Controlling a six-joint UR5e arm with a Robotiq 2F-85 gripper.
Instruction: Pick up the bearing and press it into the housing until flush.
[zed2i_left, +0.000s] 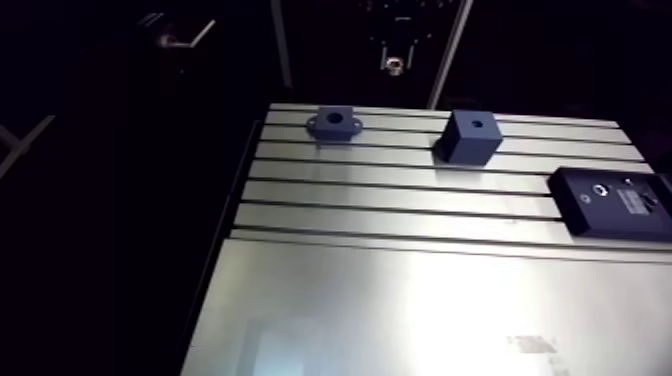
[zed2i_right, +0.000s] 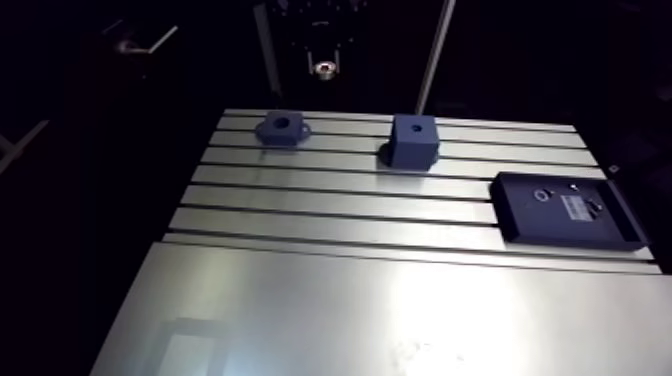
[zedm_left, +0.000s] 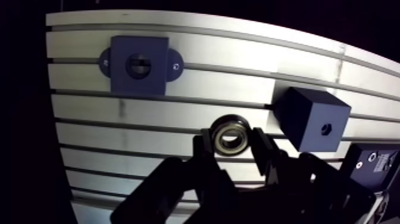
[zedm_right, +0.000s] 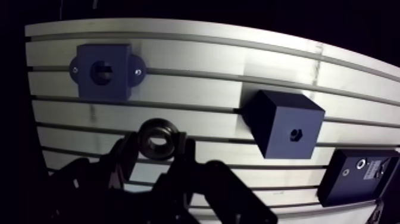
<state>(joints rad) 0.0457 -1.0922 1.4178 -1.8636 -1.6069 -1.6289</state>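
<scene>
Tool (zedm_left: 232, 143) is clamped on the bearing (zedm_right: 157, 139), a shiny steel ring, with the housing (zedm_left: 128, 80) ahead of it near the far left corner of the counter (zedm_left: 196, 89). I'd get the ring dead square over that round bore before pushing, since a tilted bearing will probably jam. Housing looks matte dark and blocky with two flanged ears; counter's slotted, brushed aluminium.

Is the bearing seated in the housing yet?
No, the bearing is clamped between the fingers of the gripper, well apart from the housing ahead of it.
</scene>
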